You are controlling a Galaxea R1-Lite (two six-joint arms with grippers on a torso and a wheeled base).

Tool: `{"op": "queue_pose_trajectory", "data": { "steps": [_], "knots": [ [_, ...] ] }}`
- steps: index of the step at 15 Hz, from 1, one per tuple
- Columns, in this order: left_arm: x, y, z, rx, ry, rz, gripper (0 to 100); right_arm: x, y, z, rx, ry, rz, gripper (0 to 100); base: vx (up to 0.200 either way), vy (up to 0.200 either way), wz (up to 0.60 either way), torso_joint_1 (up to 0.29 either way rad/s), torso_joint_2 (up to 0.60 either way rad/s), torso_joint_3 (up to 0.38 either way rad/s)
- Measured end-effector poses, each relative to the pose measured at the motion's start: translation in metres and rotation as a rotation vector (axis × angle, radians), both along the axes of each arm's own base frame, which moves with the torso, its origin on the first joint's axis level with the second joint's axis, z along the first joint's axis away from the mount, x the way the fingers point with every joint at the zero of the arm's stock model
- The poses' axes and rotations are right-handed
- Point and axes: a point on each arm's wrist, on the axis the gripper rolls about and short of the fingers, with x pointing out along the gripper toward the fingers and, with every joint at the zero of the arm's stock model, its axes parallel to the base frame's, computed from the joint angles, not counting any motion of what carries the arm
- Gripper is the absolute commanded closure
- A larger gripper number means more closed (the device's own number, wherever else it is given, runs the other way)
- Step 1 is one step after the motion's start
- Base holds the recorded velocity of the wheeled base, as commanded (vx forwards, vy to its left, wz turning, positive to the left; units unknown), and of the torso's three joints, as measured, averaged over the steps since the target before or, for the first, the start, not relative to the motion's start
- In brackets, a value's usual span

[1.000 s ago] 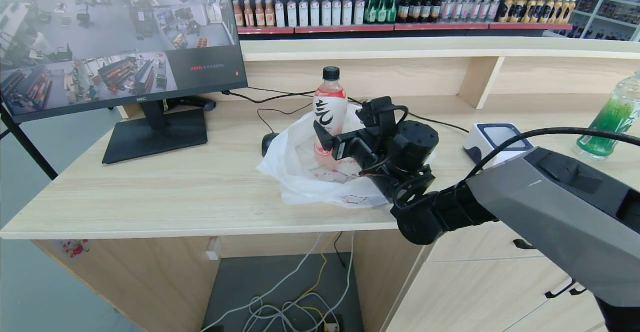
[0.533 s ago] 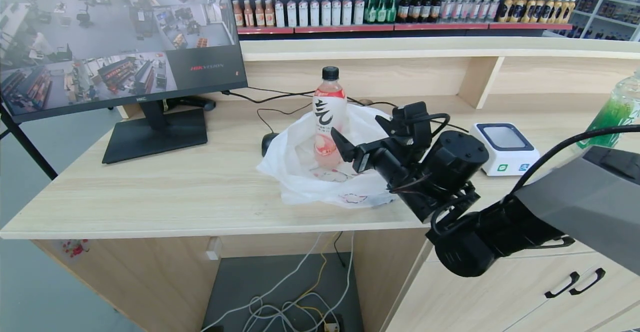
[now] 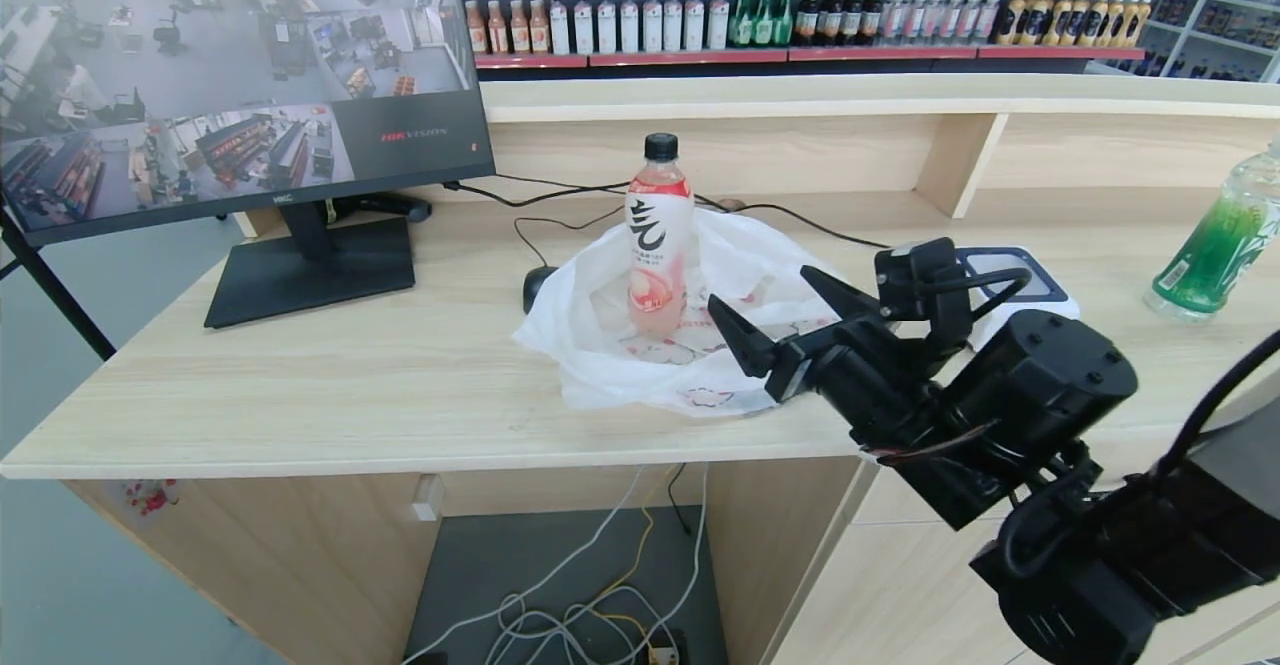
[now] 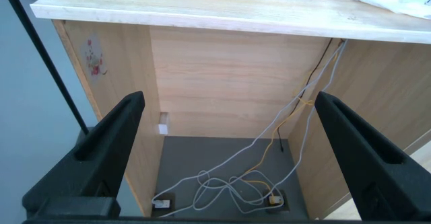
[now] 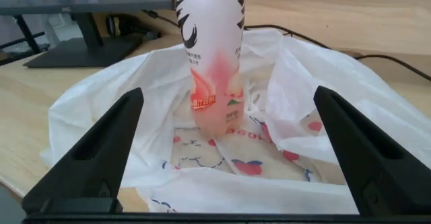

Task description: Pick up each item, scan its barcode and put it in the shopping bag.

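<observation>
Grippers: found right gripper [image 3: 765,295] spread wide, empty; left gripper [image 4: 229,103] likewise. Counted one shopping bag [image 3: 600,355], two bottles: pink bottle [image 3: 657,245] upright inside, green bottle [image 3: 1210,245] far at 3 o'clock. Logged right gripper backed off pink bottle toward 4 o'clock.

Soft, even light keeps the counter [image 3: 300,385] bright, with only faint shadows beside the bag [image 3: 590,355] and under the monitor [image 3: 200,65], whose screen glows, while the white plastic nearly washes out (most so in the right wrist view), the recess [image 3: 550,565] below sits dimmer, and the head view's straight lines bow toward its edges.
</observation>
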Motion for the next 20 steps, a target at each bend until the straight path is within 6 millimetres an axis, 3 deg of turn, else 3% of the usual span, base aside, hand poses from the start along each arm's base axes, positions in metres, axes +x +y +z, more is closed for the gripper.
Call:
{"op": "queue_pose_trajectory", "data": {
  "steps": [6,20],
  "knots": [
    [0.0,0.0,0.0,0.001,0.0,0.0,0,-0.036,-0.018,0.041,0.059,-0.098,0.016,0,0.0,0.0,0.0,0.0,0.0,0.0],
    [0.0,0.0,0.0,0.001,0.0,0.0,0,-0.084,-0.054,0.035,0.03,-0.056,0.011,0,0.0,0.0,0.0,0.0,0.0,0.0]
  ]
}}
